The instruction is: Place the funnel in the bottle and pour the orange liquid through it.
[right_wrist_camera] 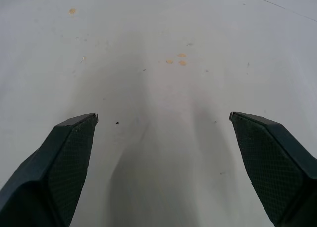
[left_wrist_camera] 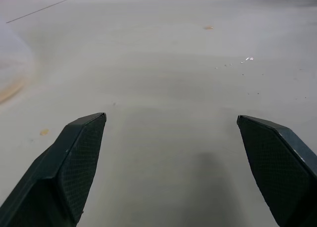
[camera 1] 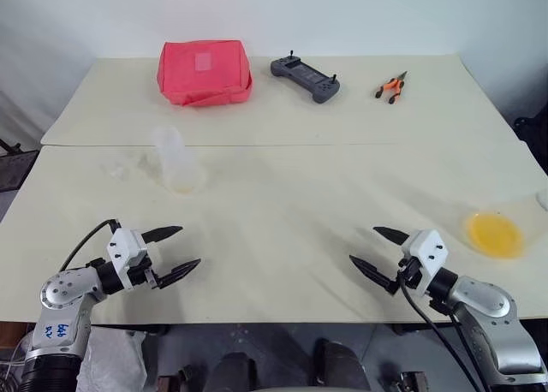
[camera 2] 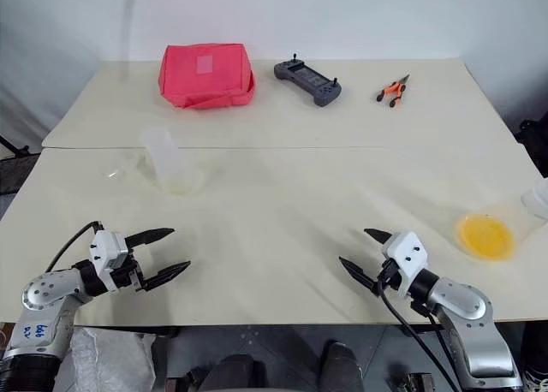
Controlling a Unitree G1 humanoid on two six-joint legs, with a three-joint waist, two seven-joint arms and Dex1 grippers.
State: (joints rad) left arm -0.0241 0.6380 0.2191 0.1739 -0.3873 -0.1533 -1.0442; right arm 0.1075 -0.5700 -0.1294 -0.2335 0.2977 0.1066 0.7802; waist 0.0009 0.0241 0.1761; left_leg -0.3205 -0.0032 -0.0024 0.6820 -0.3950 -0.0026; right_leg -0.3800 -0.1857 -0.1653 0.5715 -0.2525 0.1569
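The clear bottle stands upright on the left half of the cream table. Just left of it lies a faint clear piece, probably the funnel. The orange liquid sits in a tall clear container near the table's right edge. My left gripper hovers open and empty over the front left of the table, well short of the bottle. My right gripper is open and empty at the front right, a hand's width left of the container. Both wrist views show wide-spread fingers over bare tabletop.
At the back of the table are a red pouch, a grey handheld controller and orange-handled pliers. A seam runs across between two tabletops.
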